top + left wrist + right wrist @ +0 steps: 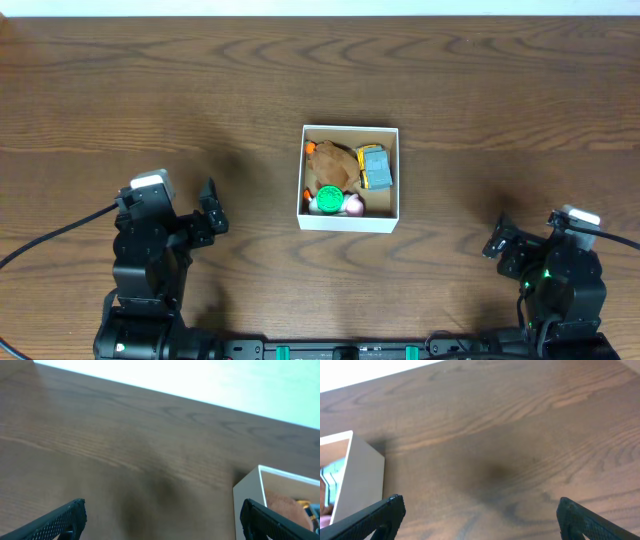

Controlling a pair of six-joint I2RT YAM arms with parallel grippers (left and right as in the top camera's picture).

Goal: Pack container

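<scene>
The container (349,221), a small white cardboard box with a tan inside, stands at the table's middle. It holds a brown plush toy (334,160), a blue and yellow toy car (376,166), and a green and pink toy (333,200). My left gripper (211,213) is open and empty, low at the left, well apart from the box. My right gripper (498,240) is open and empty, low at the right. The box's wall shows at the right edge of the left wrist view (247,500) and at the left edge of the right wrist view (362,477).
The wooden table (150,90) spreads around the box. Its far edge runs along the top of the overhead view. Black cables trail from each arm at the lower corners.
</scene>
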